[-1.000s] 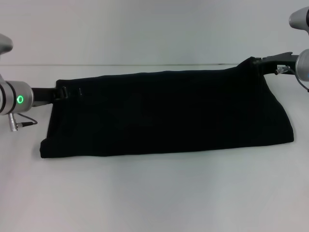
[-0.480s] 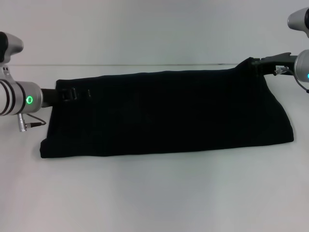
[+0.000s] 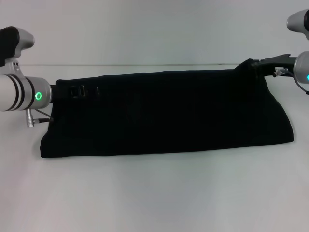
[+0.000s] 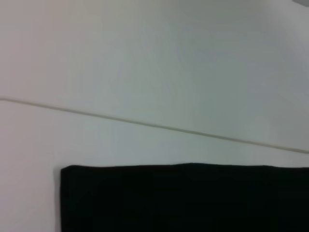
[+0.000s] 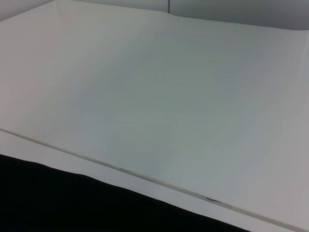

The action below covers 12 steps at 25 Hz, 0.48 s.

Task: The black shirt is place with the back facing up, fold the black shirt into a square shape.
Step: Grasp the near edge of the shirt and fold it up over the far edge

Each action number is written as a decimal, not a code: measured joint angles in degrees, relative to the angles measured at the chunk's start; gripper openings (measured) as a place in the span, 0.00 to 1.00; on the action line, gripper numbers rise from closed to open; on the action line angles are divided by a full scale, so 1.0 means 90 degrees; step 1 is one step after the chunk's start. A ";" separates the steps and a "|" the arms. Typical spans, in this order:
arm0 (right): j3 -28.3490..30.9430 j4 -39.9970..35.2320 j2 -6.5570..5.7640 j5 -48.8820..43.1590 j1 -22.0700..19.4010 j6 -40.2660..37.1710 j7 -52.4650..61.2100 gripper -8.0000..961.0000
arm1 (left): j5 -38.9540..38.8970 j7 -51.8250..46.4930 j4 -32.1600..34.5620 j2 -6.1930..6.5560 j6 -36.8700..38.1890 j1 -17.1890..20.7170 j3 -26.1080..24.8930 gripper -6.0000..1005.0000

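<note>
Head view: black shirt [image 3: 166,113] lies half-folded; both grippers at its far corners, left open, right closed on the cloth; uneven pulling risks skewing

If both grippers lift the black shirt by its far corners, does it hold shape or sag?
Probably sags: the black shirt is soft cloth, lying flat with uneven edges. Its raised corner at the right gripper already drapes downward. The left gripper alone would likely drag it, bunching the fold.
</note>
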 joint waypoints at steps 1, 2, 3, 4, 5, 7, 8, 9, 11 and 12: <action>0.0000 -0.0001 0.0000 0.0000 -0.0002 0.0000 0.0000 0.06 | 0.0008 0.0000 0.0006 0.0000 -0.0007 0.0000 0.0001 0.83; 0.0000 -0.0002 0.0001 0.0000 -0.0004 0.0000 0.0000 0.06 | 0.0021 0.0000 0.0016 0.0001 -0.0020 0.0003 0.0002 0.83; 0.0000 -0.0003 0.0000 -0.0001 -0.0005 0.0000 0.0000 0.06 | 0.0033 0.0000 0.0019 0.0004 -0.0028 0.0015 0.0003 0.83; 0.0000 -0.0003 0.0001 -0.0003 -0.0005 0.0000 0.0000 0.06 | 0.0040 0.0000 0.0024 0.0010 -0.0034 0.0032 0.0002 0.83; 0.0000 -0.0005 0.0001 -0.0005 -0.0006 0.0000 0.0000 0.06 | 0.0042 0.0000 0.0028 0.0015 -0.0038 0.0050 0.0002 0.83; 0.0000 -0.0009 0.0001 -0.0011 -0.0007 -0.0001 0.0000 0.06 | 0.0043 0.0000 0.0032 0.0015 -0.0066 0.0087 0.0003 0.83; 0.0000 -0.0013 0.0001 -0.0013 -0.0008 0.0000 -0.0001 0.06 | 0.0044 0.0000 0.0032 0.0013 -0.0102 0.0105 0.0003 0.83; 0.0000 -0.0029 0.0000 -0.0015 -0.0009 -0.0001 0.0000 0.06 | 0.0045 0.0000 0.0028 0.0010 -0.0150 0.0119 0.0003 0.83; -0.0001 -0.0036 0.0000 -0.0015 -0.0009 -0.0001 0.0000 0.06 | 0.0047 0.0001 0.0012 0.0003 -0.0232 0.0136 0.0003 0.83; -0.0006 -0.0048 0.0000 -0.0016 -0.0009 -0.0001 0.0000 0.06 | 0.0049 0.0003 -0.0005 -0.0001 -0.0276 0.0141 0.0003 0.83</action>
